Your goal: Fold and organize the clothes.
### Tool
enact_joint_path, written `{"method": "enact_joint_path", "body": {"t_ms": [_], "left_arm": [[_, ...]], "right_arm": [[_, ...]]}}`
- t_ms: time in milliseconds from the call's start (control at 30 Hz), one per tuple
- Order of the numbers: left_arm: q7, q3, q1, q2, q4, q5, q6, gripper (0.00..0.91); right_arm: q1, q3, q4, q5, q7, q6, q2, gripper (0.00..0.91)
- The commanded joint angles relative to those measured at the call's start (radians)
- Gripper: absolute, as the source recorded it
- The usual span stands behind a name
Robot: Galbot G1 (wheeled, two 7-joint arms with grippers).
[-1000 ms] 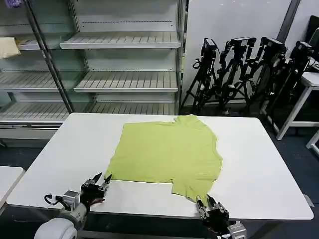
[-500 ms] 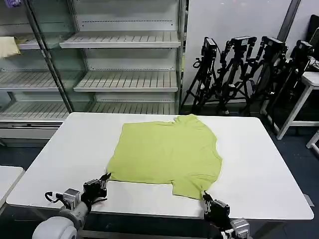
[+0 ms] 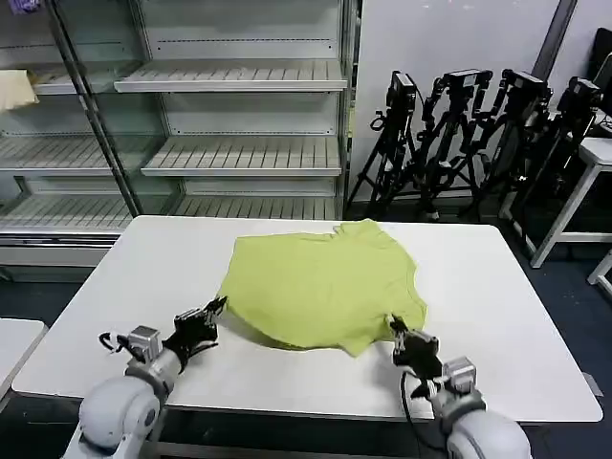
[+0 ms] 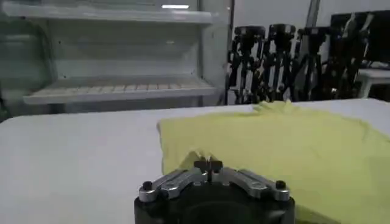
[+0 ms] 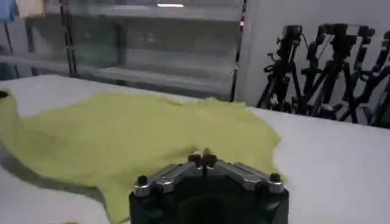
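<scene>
Head view: a lime T-shirt (image 3: 320, 287) lies at the centre of the white counter (image 3: 516, 316), back side up with no print showing. Its near side is raised off the surface along the 6 o'clock edge. The left gripper (image 3: 206, 320) sits at the shirt's 8 o'clock corner and the right gripper (image 3: 400, 337) at its 4 o'clock corner, each with jaws drawn together on a pinch of cloth. The far sleeve, at 12 o'clock, rests flat. By this reckoning the first fold is only starting: the near side is gripped and lifted but not yet laid over the body, and every later fold and the tidying remain.

Left wrist view: the left gripper (image 4: 209, 164) has its jaws pressed together, a fold of yellow-green cloth bunched right at the tips; the shirt spreads away toward 1 o'clock across the counter.

Right wrist view: the right gripper (image 5: 204, 158) likewise has its jaws together on the fabric edge, the shirt stretching off toward 10 o'clock, its far side draped and slightly rumpled.
</scene>
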Motion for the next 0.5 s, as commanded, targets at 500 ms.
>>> {"method": "enact_joint_path", "body": {"t_ms": [500], "left_arm": [[0.018, 0.026, -0.179, -0.016, 0.234, -0.028, 0.001, 0.01]], "right_arm": [[0.211, -0.025, -0.237, -0.016, -0.021, 0.031, 0.035, 0.0]]}}
